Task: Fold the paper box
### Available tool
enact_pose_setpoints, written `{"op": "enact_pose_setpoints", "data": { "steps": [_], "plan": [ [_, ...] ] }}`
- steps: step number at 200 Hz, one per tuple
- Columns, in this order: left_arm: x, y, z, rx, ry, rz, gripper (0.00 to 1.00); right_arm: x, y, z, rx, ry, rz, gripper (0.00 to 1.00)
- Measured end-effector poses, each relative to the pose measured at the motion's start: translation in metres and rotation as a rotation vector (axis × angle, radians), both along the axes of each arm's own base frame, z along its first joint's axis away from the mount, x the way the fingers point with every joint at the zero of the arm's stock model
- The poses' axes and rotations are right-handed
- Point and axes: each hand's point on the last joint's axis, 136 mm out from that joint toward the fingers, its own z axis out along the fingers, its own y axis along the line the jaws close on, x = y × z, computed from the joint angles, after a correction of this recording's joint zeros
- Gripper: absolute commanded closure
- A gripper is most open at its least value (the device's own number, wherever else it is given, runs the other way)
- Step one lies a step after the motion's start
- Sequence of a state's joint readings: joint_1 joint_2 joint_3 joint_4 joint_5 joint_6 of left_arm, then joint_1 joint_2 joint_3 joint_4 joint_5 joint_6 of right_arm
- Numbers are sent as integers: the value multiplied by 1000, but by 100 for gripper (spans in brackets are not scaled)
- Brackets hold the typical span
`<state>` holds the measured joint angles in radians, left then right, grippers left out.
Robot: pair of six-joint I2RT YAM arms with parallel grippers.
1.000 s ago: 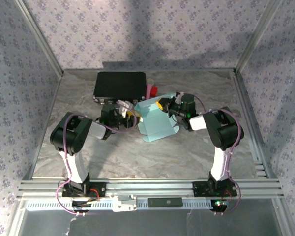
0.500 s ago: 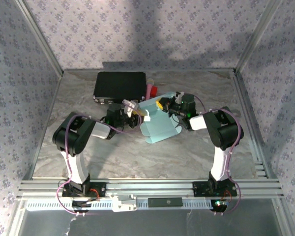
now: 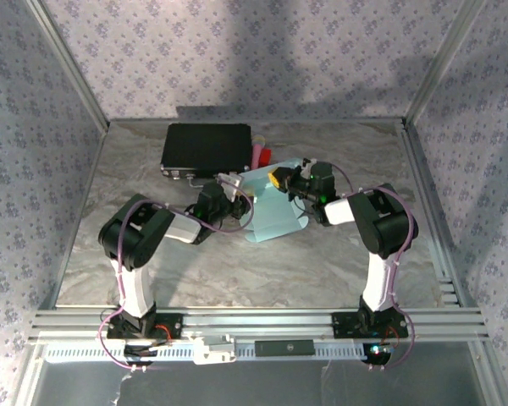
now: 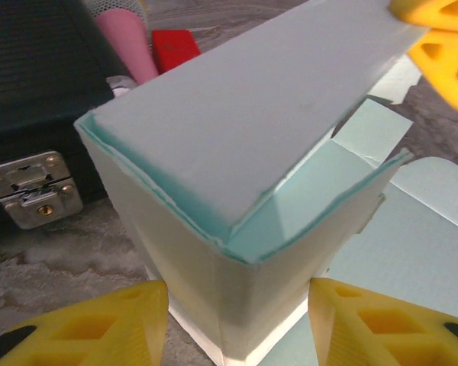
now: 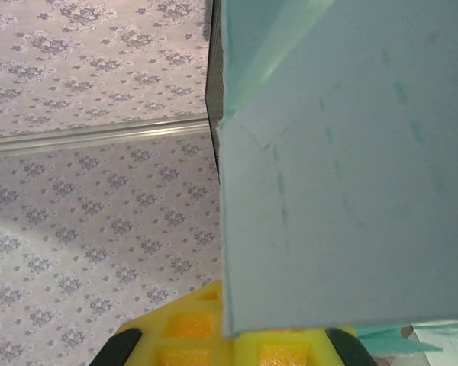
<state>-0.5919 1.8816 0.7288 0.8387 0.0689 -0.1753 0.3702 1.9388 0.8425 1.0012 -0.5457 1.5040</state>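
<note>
The paper box (image 3: 275, 216) is pale blue card, partly raised, standing in the middle of the table. In the left wrist view a near corner of the paper box (image 4: 237, 130) stands upright between my yellow fingers. My left gripper (image 4: 237, 305) is open around that corner, one finger on each side, and it sits at the box's left side (image 3: 235, 188). My right gripper (image 3: 277, 179) is shut on the box's top flap at the far right. In the right wrist view the flap (image 5: 343, 152) rises out of the pinched yellow fingers of the right gripper (image 5: 244, 335).
A black case (image 3: 206, 146) with a metal latch (image 4: 34, 194) lies just behind the box, at the back left. A pink object (image 3: 258, 155) and a red block (image 3: 266, 154) sit at its right end. Metal frame rails (image 3: 432, 203) edge the table.
My left gripper has moved right, up to the box's left corner, and its arm has swung in. The box's left side stands more upright. The right gripper keeps its hold.
</note>
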Motion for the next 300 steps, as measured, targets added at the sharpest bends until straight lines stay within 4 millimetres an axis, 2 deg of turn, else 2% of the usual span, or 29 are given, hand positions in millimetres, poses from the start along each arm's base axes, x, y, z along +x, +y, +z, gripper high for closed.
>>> {"op": "enact_pose_setpoints", "data": {
  "steps": [47,96,134,165,184,197,207,242,267,300],
  "plan": [
    [11,6,-1,-1,1,86,53,-2,4,0,11,13,6,100],
    [19,8,-6,5,0,145,73,-1,2,0,11,16,-8,100],
    [27,9,-4,6,4,188,84,-1,3,0,12,15,-8,100],
    [34,13,-4,15,8,239,100,-2,6,1,15,13,-1,100],
    [35,14,-5,27,12,260,100,-3,7,1,16,12,0,100],
    [36,13,-4,37,13,273,91,-2,6,1,17,15,-4,100],
    [37,13,-4,44,15,281,88,-2,6,1,17,16,-9,100],
    [39,13,-3,57,20,304,90,0,7,1,22,25,-30,100],
    [43,15,-4,83,19,347,85,0,10,1,26,30,-61,100],
    [51,17,-5,113,9,419,96,-1,15,-1,41,39,-121,100]
  ]
}}
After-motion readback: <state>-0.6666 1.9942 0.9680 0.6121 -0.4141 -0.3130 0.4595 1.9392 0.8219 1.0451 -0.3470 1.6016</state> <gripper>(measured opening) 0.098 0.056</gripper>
